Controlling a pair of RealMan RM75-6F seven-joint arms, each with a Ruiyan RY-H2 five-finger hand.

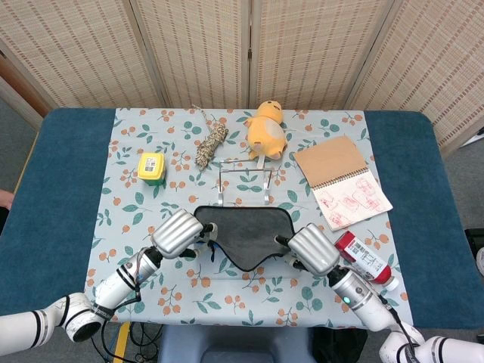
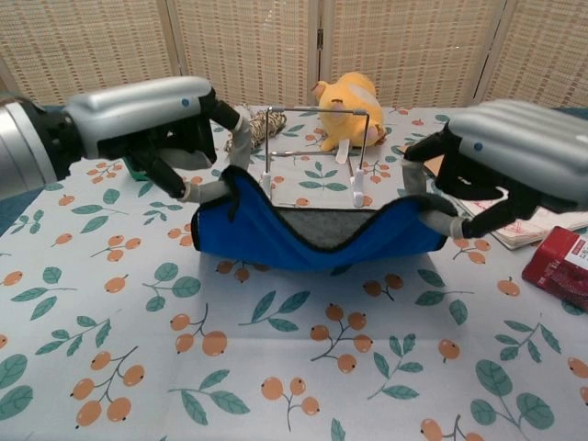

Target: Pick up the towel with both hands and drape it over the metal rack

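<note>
The towel [image 1: 246, 231] [image 2: 303, 239] is grey on top and blue underneath. It hangs sagging between my two hands, its near edge lifted off the table. My left hand [image 1: 178, 233] [image 2: 152, 115] grips its left near corner. My right hand [image 1: 313, 248] [image 2: 514, 152] grips its right near corner. The metal rack [image 1: 243, 180] [image 2: 317, 152] stands upright just beyond the towel, in front of the yellow plush toy. The towel's far edge lies close to the rack's feet.
A yellow plush toy [image 1: 265, 131] and a twine bundle [image 1: 212, 144] lie behind the rack. A green and yellow tub [image 1: 151, 167] sits at left. An open notebook [image 1: 342, 181] and a red bottle [image 1: 363, 257] lie to the right, close to my right hand.
</note>
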